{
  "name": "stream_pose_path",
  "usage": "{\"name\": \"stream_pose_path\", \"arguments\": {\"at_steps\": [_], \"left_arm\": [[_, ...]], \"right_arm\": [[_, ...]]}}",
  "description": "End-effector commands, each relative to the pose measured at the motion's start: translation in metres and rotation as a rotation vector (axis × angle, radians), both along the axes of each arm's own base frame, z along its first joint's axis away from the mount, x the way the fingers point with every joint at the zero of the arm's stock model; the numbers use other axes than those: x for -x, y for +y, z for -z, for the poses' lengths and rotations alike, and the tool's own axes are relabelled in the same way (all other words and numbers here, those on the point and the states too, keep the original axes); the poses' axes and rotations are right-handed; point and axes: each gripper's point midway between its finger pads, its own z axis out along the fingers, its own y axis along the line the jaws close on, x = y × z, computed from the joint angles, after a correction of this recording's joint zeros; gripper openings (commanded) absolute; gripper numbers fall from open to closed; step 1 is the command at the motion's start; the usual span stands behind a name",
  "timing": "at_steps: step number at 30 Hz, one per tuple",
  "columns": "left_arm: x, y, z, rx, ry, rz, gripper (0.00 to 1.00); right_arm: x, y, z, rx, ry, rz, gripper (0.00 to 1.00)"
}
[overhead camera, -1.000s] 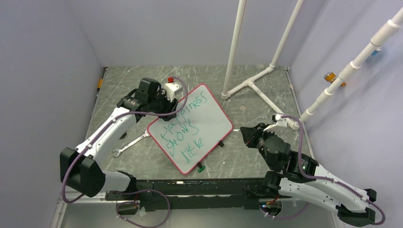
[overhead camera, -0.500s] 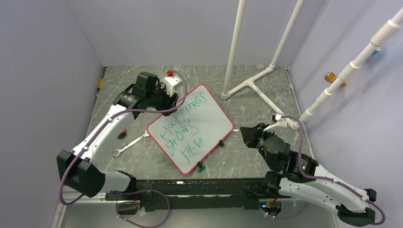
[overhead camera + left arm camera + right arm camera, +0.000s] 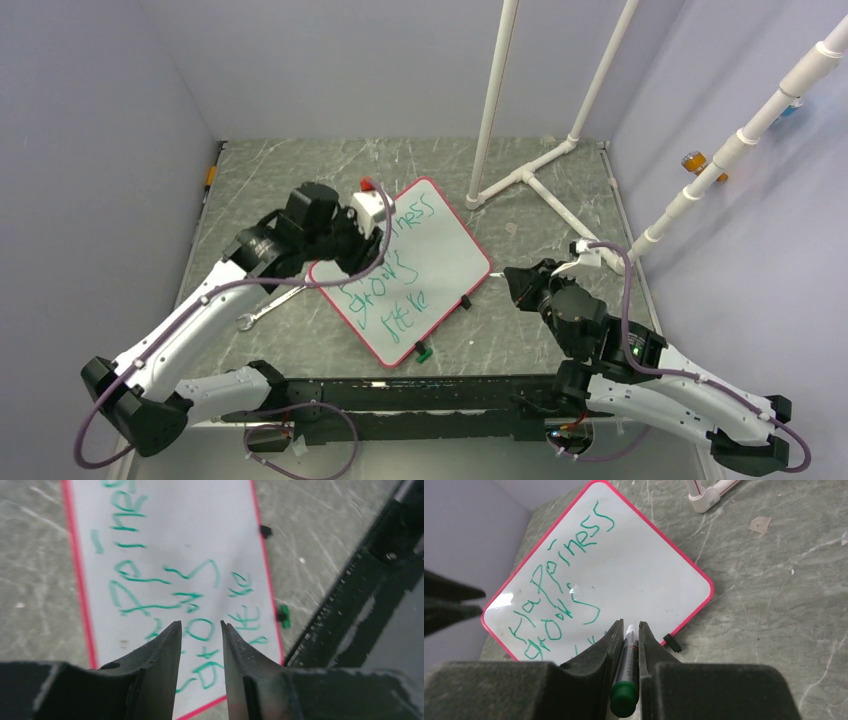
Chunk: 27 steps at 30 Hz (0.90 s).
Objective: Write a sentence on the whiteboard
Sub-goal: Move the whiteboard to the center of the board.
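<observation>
Whiteboard (image 3: 440, 255) flat mid-worktop (image 3: 300, 170), turned diagonal. Sentence (image 3: 392, 287) on it in green, three slanted lines. Left claw (image 3: 201, 626) hovers over the board's left part, jaws partly apart, nothing between them. Right claw (image 3: 629, 626) off the board's right edge, clamped on a marker (image 3: 626, 670) with a green end. Wrench (image 3: 268, 308) beside the board's left edge.

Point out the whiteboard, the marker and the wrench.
whiteboard (image 3: 452, 245), top view, bare white surface.
marker (image 3: 627, 655), right wrist view, barrel above its green cap.
wrench (image 3: 266, 309), top view, middle of its shaft.
</observation>
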Motion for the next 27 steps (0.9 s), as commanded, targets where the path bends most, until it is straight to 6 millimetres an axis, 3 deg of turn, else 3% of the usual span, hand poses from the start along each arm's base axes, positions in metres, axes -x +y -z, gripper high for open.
{"name": "stream_pose_path", "arguments": {"at_steps": [1,10,19,23,27], "left_arm": [[0.039,-0.025,0.018,0.09,0.117,0.013,0.36],[0.087,-0.1,0.068,0.212,0.291,0.071,0.17],[0.103,-0.174,0.12,0.188,0.433,0.057,0.0],[0.102,-0.193,0.143,0.134,0.444,0.028,0.0],[0.097,-0.198,0.168,0.069,0.442,-0.02,0.0]], "right_arm": [[-0.003,-0.009,-0.014,-0.022,-0.005,0.059,0.0],[-0.004,-0.026,-0.02,-0.043,0.067,0.18,0.0],[-0.002,-0.049,-0.014,-0.012,0.125,0.304,0.0],[0.001,-0.055,-0.015,-0.022,0.126,0.315,0.0],[0.002,-0.058,-0.015,-0.033,0.122,0.314,0.0]]}}
